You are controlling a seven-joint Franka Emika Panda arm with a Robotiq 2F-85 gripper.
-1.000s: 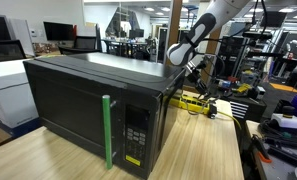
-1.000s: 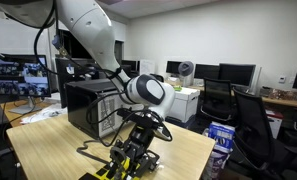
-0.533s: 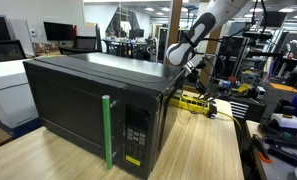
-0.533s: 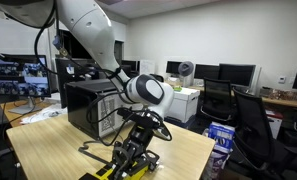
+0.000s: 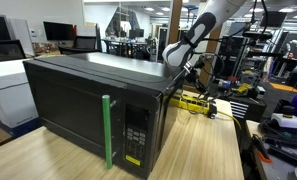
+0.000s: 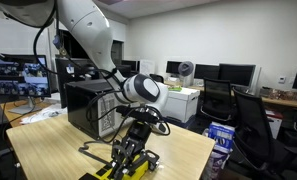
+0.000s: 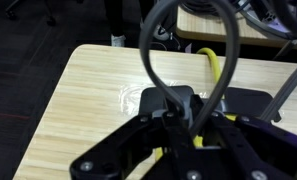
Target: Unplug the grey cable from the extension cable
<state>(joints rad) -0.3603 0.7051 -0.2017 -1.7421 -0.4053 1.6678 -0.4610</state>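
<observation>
The yellow extension cable (image 5: 194, 102) lies on the wooden table behind the black microwave (image 5: 88, 100). It also shows in an exterior view (image 6: 136, 169) and in the wrist view (image 7: 212, 62). My gripper (image 7: 185, 118) is down on the strip, its jaws drawn close together around a dark plug. The grey cable (image 7: 145, 62) rises from between them and loops upward. The gripper also shows in both exterior views (image 5: 193, 76) (image 6: 128, 155). Some sockets are hidden under the fingers.
The microwave with a green handle (image 5: 107, 130) fills the table's near side. A dark lead (image 6: 88, 152) trails on the tabletop (image 7: 88, 100) beside the strip. Desks, monitors and office chairs (image 6: 250, 110) stand beyond the table edge.
The gripper and wrist have shifted slightly over the yellow strip, the cable moving with them. The microwave has not moved.
</observation>
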